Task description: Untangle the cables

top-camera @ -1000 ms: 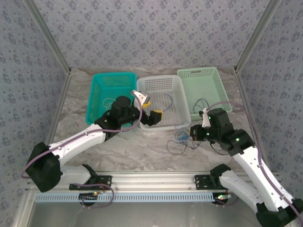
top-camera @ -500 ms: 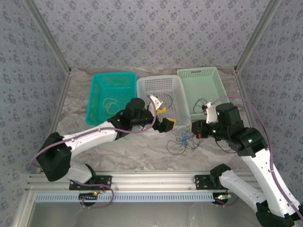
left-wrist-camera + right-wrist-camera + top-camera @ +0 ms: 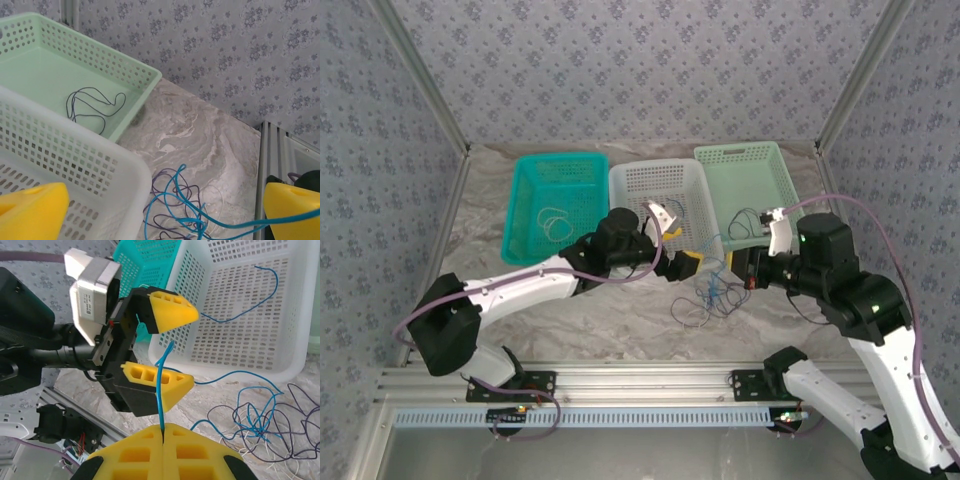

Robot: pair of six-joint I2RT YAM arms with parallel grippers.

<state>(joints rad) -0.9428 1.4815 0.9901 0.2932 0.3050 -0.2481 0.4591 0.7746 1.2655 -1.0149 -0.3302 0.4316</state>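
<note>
**Holding one blue strand up for a handover: right pinches, left waits open**

Right tool (image 3: 162,427) is fully closed, its pads pinching a single blue cable (image 3: 159,401) right at the tips. It grips nothing else. From the wrist view the strand rises out of the pads and appears to pass between the fingers of the left tool (image 3: 167,347).

Left tool has its jaws spread wide and holds nothing. It hangs over the front edge of the white basket (image 3: 620,195), facing the right tool. My read: the right one anchors the strand and presents it, so the left can take a second grip and the two can pull apart.

The tangle (image 3: 705,295) lies on the desk (image 3: 620,315), just in front of the white basket's near corner and between the two tools. Blue, dark and pale loops are knotted together. The blue runs from the knot across to the right tool, lifted clear of the rest there. That height is likely the point, since it shows which loops hang on it.

The baskets look like sorting bins, one cable each:
- The teal basket (image 3: 555,157) holds a pale cable (image 3: 555,222).
- The white basket holds a second blue cable (image 3: 250,305).
- The green basket (image 3: 100,50) holds a dark cable (image 3: 95,105).

So the held blue probably belongs in the white one.

Risk: the wire is thin and floppy, so a pull may drag the whole knot rather than free one strand.
</note>
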